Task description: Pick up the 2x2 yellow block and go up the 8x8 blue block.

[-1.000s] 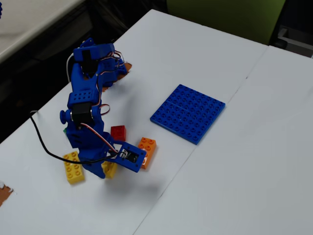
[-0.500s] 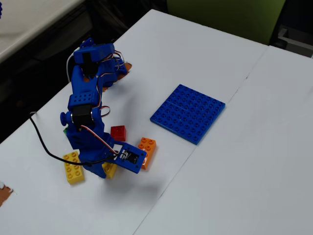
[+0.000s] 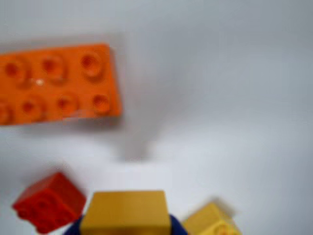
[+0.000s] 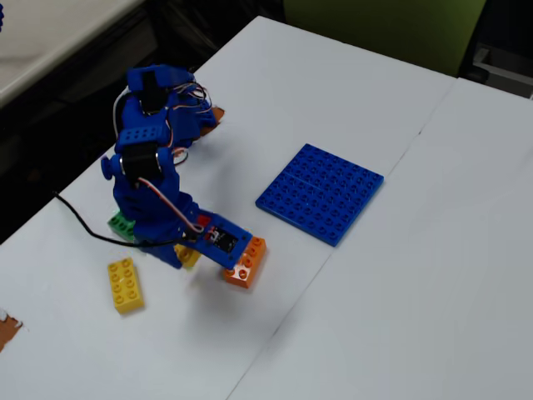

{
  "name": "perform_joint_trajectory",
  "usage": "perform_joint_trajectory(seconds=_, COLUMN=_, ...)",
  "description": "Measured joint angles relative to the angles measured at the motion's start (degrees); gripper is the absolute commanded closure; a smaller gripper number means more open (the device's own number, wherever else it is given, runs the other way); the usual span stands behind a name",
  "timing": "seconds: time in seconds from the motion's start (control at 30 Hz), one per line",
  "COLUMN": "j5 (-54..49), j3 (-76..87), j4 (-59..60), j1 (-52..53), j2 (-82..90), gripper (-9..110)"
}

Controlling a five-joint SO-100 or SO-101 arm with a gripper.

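Observation:
The 2x2 yellow block [image 3: 124, 211] fills the bottom centre of the wrist view, showing a smooth side face. My gripper [image 3: 124, 226] is shut on it, and blue jaw parts show on both sides of it. In the fixed view only a corner of this block [image 4: 191, 257] peeks out under the gripper [image 4: 185, 255], slightly above the table. The 8x8 blue block [image 4: 321, 192] lies flat to the right in the fixed view, well apart from the gripper. It is out of the wrist view.
An orange eight-stud brick [image 4: 246, 263] [image 3: 54, 83] lies just right of the wrist. A red brick [image 3: 49, 201] sits close by, mostly hidden behind the arm in the fixed view. A longer yellow brick [image 4: 125, 285] [image 3: 211, 223] and a green brick [image 4: 123, 223] lie to the left.
The gripper has lifted and moved up the fixed view with the small yellow block in it, away from the longer yellow brick. The wrist now covers the red brick.

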Motion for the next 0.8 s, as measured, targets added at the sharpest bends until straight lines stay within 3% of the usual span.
perform_joint_trajectory(seconds=0.37, j5=16.44, j3=9.32, j4=1.41, j1=-10.02, j2=21.18, gripper=101)
perform_joint_trajectory(seconds=0.8, j5=40.25, j3=15.56, j4=1.41, j1=-26.10, j2=31.64, gripper=101)
